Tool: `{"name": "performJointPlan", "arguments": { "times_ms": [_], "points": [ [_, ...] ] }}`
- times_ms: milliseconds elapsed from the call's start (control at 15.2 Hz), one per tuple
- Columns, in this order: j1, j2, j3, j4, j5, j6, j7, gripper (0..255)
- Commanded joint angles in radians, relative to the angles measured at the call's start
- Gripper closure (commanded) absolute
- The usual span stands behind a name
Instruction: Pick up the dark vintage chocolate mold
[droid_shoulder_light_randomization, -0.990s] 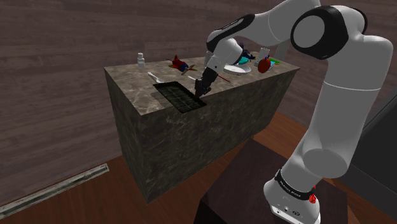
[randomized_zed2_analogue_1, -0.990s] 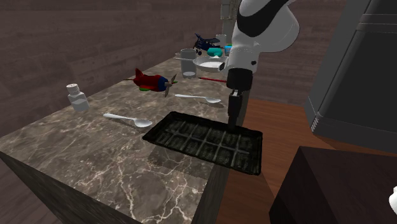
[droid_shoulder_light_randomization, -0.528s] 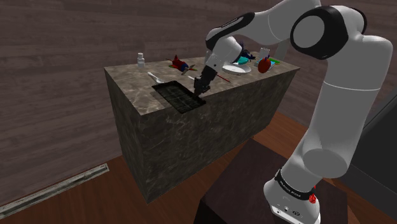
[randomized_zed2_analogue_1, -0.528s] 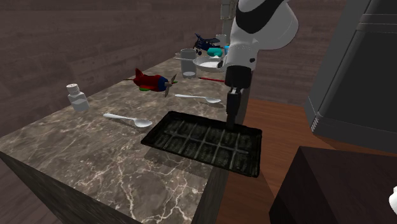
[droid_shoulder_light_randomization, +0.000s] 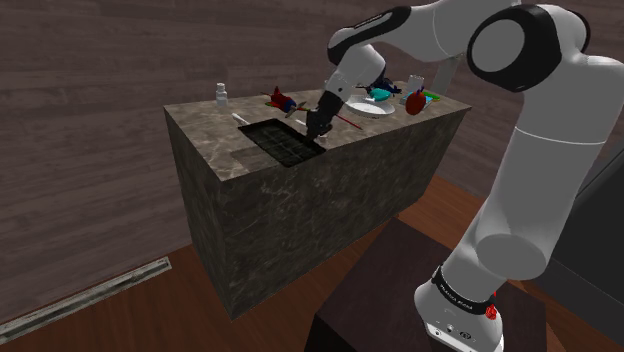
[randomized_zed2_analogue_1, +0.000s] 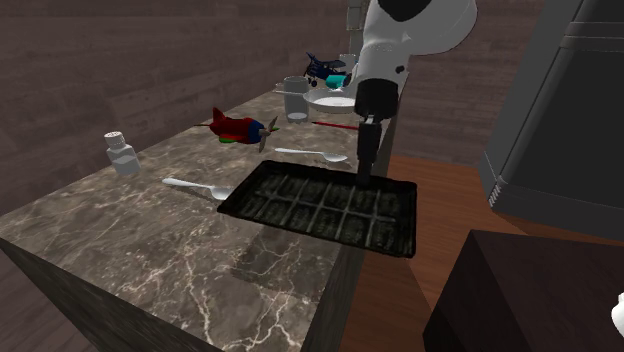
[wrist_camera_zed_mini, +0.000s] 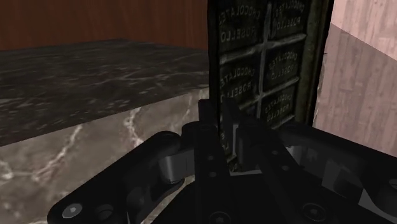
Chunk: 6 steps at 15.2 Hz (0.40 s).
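Currently, black gripper (randomized_zed2_analogue_1: 364, 181) closed on the rim of the dark chocolate mold (randomized_zed2_analogue_1: 318, 208), a shallow compartmented tray seemingly just off the marble counter (randomized_zed2_analogue_1: 190, 270), overhanging the counter's edge. Grip is at one side only, so tipping looks likely: raise slowly and straight up from the counter, keeping the tray level.
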<state>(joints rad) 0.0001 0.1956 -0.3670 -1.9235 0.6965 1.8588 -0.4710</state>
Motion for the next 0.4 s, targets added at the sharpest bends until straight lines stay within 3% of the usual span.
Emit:
{"name": "performJointPlan", "arguments": {
  "times_ms": [0,330],
  "points": [
    [0.001,-0.014,-0.001,0.007,-0.009,-0.015,0.015,255],
    [0.001,-0.031,-0.004,0.027,-0.021,-0.043,0.038,255]
  ]
}}
